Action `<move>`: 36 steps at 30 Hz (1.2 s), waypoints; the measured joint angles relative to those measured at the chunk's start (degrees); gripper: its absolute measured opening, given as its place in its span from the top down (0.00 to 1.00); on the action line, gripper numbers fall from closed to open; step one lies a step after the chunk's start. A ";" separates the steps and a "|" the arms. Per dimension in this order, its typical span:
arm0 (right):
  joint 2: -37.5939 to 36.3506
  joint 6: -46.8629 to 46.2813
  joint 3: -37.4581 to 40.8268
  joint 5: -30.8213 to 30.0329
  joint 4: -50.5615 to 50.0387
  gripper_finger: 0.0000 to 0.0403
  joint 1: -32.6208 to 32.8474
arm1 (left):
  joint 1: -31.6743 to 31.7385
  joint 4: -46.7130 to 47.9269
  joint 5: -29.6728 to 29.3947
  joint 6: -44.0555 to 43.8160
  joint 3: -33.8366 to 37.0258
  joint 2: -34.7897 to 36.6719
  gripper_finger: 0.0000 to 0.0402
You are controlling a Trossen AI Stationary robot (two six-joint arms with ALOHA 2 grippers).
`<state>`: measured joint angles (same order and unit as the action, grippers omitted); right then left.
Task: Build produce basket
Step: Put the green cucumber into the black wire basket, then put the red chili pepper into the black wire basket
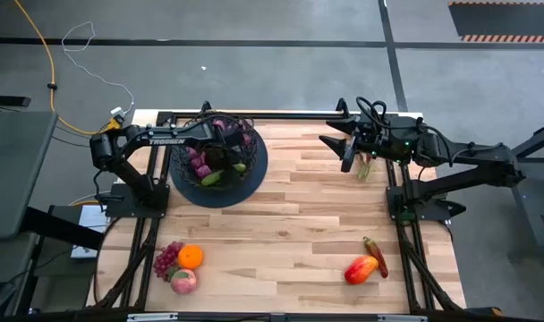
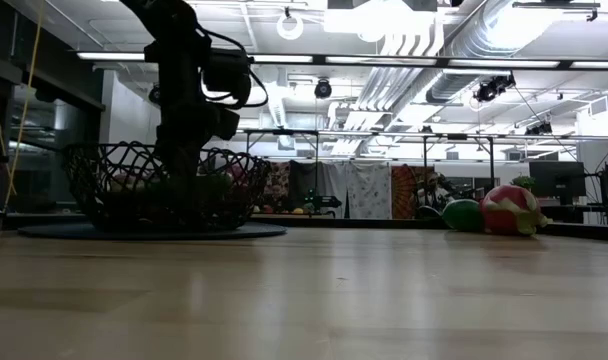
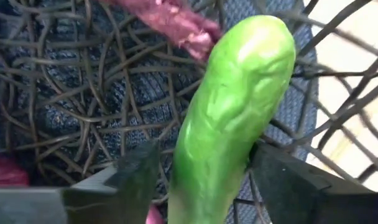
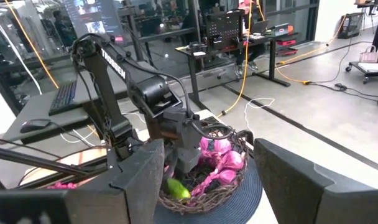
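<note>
Basket-building's roughly halfway: my left gripper (image 3: 198, 186), jaws opening around a glossy green plastic cucumber (image 3: 229, 118), sits inside the round black wire-mesh basket (image 1: 184, 170) over purple onions, while my right gripper (image 1: 342, 150) idles spread apart, with orange (image 1: 191, 257), peach (image 1: 183, 281), mango (image 1: 361, 269) far off on the table.

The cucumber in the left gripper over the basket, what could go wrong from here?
The cucumber sits between the left gripper's fingers inside the basket. Released at a tilt, it may lean on the mesh wall or roll onto the purple onions instead of settling. On the way out, the fingers could snag the wire and drag the basket. The right gripper hangs open, well clear.
</note>
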<state>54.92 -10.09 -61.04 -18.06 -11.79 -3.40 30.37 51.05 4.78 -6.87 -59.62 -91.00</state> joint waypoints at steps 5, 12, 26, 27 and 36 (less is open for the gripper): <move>0.00 0.04 0.00 -0.02 0.01 0.40 0.00 | 0.11 4.96 -0.26 1.52 -4.52 0.00 0.32; 0.00 0.07 0.00 -0.02 0.02 0.40 0.00 | 0.37 14.81 -0.27 1.70 -14.91 0.71 0.32; 0.00 -0.15 0.00 -0.03 0.04 0.40 0.00 | -13.30 -23.26 -8.01 -2.59 -10.34 32.37 0.31; 0.00 -0.20 0.00 -0.02 0.04 0.40 0.00 | -14.59 -26.06 -9.42 -2.92 -8.64 34.68 0.31; 0.00 -0.35 0.00 -0.02 0.04 0.40 0.00 | -20.83 -44.27 -17.72 -3.66 7.38 50.24 0.31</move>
<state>54.92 -10.44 -61.04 -18.09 -11.75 -3.40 9.54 6.78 -12.95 -10.53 -52.24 -40.76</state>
